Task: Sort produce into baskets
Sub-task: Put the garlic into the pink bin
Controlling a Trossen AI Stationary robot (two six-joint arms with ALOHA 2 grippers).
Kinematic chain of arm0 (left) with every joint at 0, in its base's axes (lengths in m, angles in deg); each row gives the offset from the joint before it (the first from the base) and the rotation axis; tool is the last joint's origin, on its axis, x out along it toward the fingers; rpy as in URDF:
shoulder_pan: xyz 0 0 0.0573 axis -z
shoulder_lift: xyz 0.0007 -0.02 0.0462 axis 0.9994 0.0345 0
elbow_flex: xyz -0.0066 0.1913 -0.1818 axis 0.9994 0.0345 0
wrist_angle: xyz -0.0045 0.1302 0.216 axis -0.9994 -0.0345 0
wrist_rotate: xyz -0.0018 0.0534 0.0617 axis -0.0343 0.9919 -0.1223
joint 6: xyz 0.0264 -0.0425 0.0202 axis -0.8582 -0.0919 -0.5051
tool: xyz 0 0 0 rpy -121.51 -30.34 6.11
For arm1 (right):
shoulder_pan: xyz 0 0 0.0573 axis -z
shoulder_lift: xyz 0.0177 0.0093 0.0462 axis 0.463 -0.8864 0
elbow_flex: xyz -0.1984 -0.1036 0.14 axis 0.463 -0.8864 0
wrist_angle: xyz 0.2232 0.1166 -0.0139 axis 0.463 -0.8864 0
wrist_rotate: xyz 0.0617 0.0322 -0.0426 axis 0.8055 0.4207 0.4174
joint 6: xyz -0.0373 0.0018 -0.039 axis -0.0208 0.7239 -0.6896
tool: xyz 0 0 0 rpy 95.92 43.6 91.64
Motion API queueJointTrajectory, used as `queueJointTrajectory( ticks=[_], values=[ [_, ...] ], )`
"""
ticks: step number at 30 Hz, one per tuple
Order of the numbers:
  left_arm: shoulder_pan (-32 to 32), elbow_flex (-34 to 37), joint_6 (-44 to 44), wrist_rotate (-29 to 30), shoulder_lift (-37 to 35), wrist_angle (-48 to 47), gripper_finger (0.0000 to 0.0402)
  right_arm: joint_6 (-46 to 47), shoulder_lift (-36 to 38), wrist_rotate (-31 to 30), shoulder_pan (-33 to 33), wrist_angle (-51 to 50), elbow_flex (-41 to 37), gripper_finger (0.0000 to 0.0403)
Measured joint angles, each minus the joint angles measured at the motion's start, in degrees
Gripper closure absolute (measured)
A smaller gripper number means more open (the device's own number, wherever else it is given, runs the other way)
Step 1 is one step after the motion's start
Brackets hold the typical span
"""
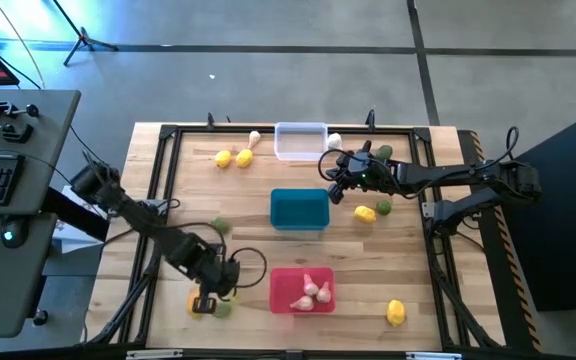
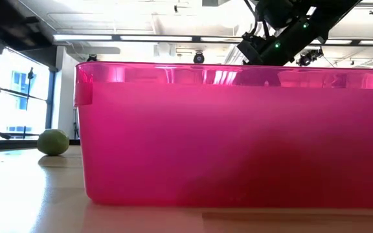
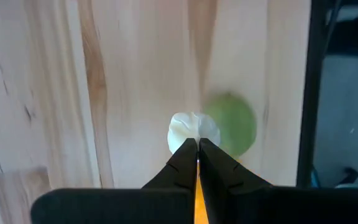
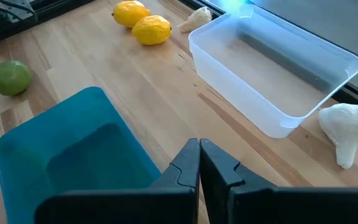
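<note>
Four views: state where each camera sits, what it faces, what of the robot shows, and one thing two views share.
High: overhead, angled down; both arms, three baskets.
Low: table height, behind the red basket; an arm above.
Left wrist: looks at a garlic and lime; left end effector shut.
Right wrist: faces the clear basket, teal basket; right end effector shut.
Shared: high and low show the red basket.

- Ceiling strip lights [image 2: 102, 37] glare white in the low view, and the windows [image 2: 19, 97] at its left edge are blown out.
- The red basket [image 2: 238, 136] glows translucent, its near wall soft and out of focus.
- In the left wrist view the green fruit [image 3: 232, 123] and the white piece [image 3: 193, 129] are blurred.
- The high view is evenly lit, with soft shadows on the worktop [image 1: 248, 205].
- The right wrist view is bright and sharp.
</note>
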Motion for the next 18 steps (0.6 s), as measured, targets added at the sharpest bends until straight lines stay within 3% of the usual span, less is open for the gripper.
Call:
queueJointTrajectory(
  ticks=[10,14,18],
  values=[
    [-9.8,-8.0,-2.8,-2.0,0.0,8.4,0.0401,3.5,0.0,0.1,0.0,-4.1,0.0,0.0403],
    [-13.8,-12.3,1.4,-4.6,0.4,11.0,0.0401,3.9,0.0,0.6,0.0,-4.4,0.0,0.0403],
    [-16.6,-16.5,6.0,-3.1,2.4,13.3,0.0401,3.7,0.0,1.4,0.1,-4.8,0.0,0.0403]
  ],
)
